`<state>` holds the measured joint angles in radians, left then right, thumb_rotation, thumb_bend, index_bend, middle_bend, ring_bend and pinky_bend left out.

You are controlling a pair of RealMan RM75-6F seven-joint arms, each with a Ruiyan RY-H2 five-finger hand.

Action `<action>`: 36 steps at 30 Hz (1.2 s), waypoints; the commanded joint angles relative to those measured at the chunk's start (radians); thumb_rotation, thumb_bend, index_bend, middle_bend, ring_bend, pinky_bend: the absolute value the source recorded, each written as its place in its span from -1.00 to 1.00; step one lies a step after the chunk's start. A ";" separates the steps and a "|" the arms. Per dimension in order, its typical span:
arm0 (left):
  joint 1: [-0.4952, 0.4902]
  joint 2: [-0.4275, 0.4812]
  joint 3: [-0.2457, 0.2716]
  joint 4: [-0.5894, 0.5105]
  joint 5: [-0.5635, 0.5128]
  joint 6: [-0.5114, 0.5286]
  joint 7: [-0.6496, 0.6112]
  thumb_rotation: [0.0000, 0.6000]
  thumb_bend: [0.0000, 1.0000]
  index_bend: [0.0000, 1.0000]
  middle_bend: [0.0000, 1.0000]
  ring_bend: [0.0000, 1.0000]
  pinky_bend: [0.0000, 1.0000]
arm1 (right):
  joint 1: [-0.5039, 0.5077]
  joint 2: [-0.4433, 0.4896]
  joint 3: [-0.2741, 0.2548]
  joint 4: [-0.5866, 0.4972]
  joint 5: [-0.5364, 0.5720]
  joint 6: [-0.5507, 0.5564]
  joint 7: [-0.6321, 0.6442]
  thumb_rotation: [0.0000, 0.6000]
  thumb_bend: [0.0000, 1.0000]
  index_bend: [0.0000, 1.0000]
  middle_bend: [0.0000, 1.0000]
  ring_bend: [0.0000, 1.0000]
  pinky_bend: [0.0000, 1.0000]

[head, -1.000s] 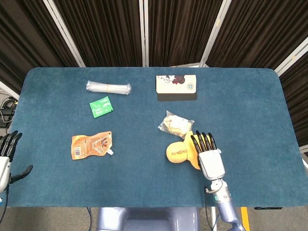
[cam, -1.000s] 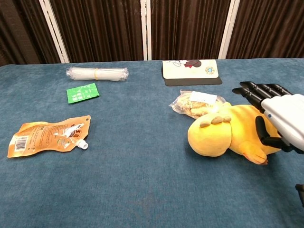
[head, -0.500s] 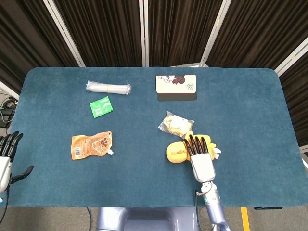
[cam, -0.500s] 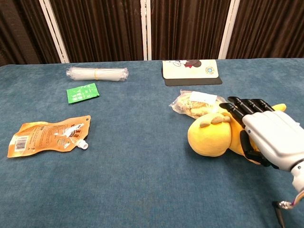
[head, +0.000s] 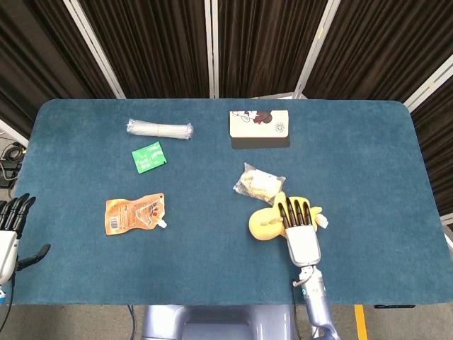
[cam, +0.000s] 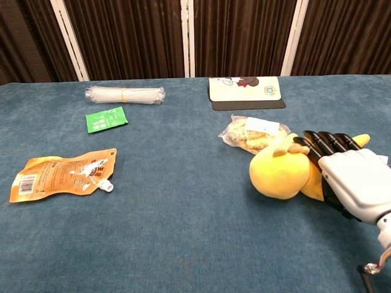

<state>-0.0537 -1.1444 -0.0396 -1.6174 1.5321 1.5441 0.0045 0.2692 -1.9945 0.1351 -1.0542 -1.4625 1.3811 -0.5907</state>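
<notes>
Yellow plush toy (cam: 281,175) lies on the blue table (head: 368,142) at its near right, and the right hand (cam: 349,183) rests over the toy's body with its dark fingers (cam: 324,141) stretched forward along the top; from the head view the right hand (head: 300,228) covers the toy's right half while the round head of the plush toy (head: 266,222) shows to its left. Whether the fingers are clamped on the plush or merely laid upon it cannot be told, since the underside of the hand is hidden in both views. Judged from this, the hand has reached the toy and made contact, but the toy sits on the cloth and has not been lifted or carried anywhere; a firm hold and any moving of it appear to be what is left. Just behind the toy, touching or nearly so, is a clear snack bag (cam: 253,132), and further back a flat cartoon-printed case (head: 259,123). Well apart on the left lie an orange spout pouch (head: 134,214), a small green packet (head: 149,156) and a clear wrapped bundle (head: 159,129). The left hand (head: 10,228) hangs off the table's left edge, fingers spread, holding nothing.
</notes>
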 commanded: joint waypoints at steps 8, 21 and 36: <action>-0.001 -0.001 0.002 -0.001 0.003 0.000 0.005 1.00 -0.54 -1.00 -1.00 -1.00 -1.00 | 0.006 0.034 0.018 -0.039 0.014 0.022 0.002 1.00 1.00 -1.00 -1.00 -1.00 -1.00; -0.004 -0.006 0.004 0.000 0.002 -0.007 0.016 1.00 -0.54 -1.00 -1.00 -1.00 -1.00 | -0.015 0.029 -0.058 -0.109 0.000 0.010 0.013 1.00 1.00 -1.00 -1.00 -1.00 -1.00; -0.003 -0.008 0.005 -0.002 0.002 -0.004 0.023 1.00 -0.54 -1.00 -1.00 -1.00 -1.00 | -0.023 0.064 -0.107 -0.282 -0.095 0.067 -0.022 1.00 1.00 -1.00 -1.00 -1.00 -1.00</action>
<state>-0.0564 -1.1529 -0.0346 -1.6189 1.5345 1.5401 0.0274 0.2460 -1.9337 0.0284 -1.3346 -1.5556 1.4478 -0.6084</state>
